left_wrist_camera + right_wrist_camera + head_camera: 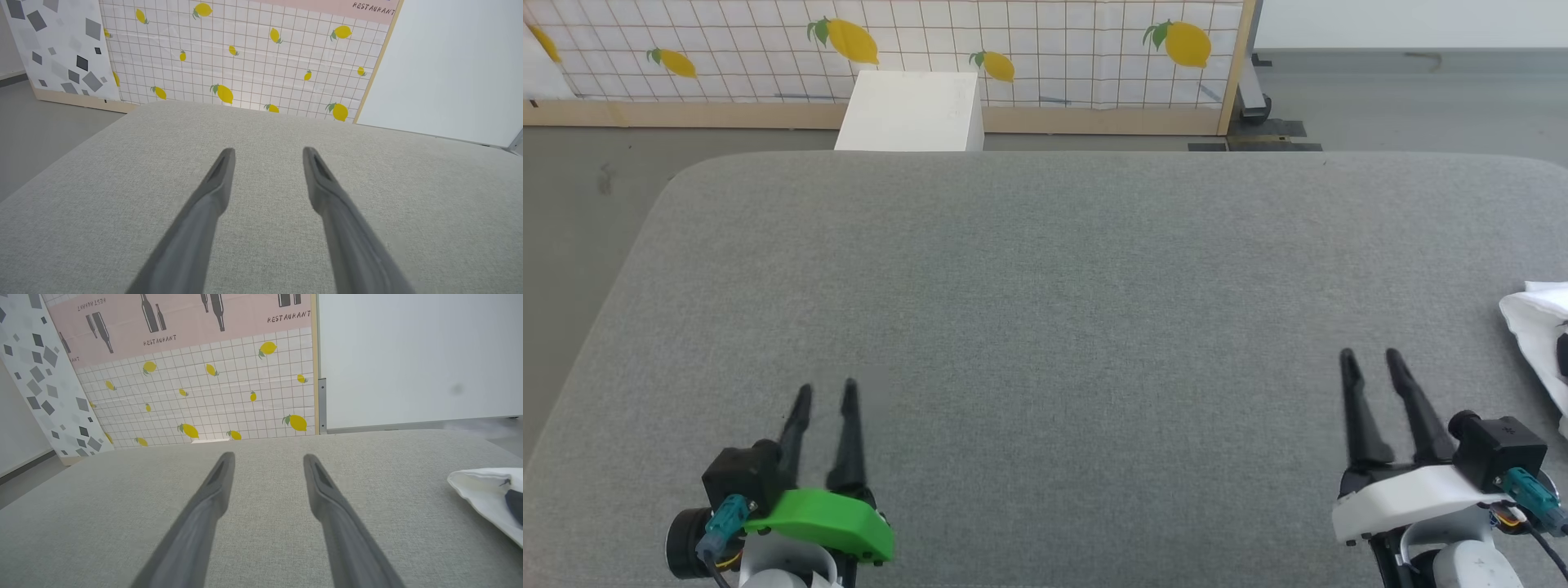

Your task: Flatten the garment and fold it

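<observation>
Hovering: my left gripper (827, 385) and right gripper (1370, 354), parted, empty.
Garment: bunched white soft T-shirt (1531, 322), far right on grey fabric table (1045, 269).
Progress: nothing flattened yet, I reckon.

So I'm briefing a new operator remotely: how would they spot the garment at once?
Start from the big grey padded table. Follow its right edge, just beyond the right gripper: the garment is the crumpled white cloth with a dark patch lying there, partly out of frame. Unlike the white box standing past the far edge, it is soft and wrinkled.
</observation>
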Tool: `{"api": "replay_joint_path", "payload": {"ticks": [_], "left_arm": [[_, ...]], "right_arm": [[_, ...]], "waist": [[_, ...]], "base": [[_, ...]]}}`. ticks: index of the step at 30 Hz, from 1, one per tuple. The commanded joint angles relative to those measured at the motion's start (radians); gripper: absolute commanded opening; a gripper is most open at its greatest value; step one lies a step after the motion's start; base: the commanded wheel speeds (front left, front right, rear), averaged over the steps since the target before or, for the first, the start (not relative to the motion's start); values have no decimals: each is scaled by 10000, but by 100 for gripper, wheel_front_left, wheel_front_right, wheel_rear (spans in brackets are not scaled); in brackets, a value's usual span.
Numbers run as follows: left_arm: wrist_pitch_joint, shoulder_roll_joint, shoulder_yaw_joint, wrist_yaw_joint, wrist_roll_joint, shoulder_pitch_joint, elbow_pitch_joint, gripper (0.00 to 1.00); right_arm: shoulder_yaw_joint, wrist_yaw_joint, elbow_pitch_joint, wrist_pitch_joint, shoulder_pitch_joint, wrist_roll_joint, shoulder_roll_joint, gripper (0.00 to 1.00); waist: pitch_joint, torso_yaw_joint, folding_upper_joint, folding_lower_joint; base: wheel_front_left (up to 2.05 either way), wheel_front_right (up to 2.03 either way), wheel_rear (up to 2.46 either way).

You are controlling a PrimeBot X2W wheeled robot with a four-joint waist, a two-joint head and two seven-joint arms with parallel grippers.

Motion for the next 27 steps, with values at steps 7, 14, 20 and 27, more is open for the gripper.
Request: {"api": "replay_joint_path", "payload": {"ticks": [7,14,20,27], "left_arm": [[90,-19,21,3,99,14,-68,0],[220,-46,57,7,245,34,-165,0],[333,-69,88,11,372,52,-250,0],[466,-97,125,16,522,73,-350,0]], "right_arm": [[19,-1,-80,93,21,-67,1,0],[51,-1,-195,227,54,-164,1,0],[79,-2,-296,343,82,-249,2,0],[112,-3,-414,481,115,-348,3,0]], "waist": [[2,1,0,1],[4,2,0,1],[7,3,0,1],[9,4,0,1]], "base": [[0,0,0],[0,0,0],[0,0,0],[0,0,0]]}}
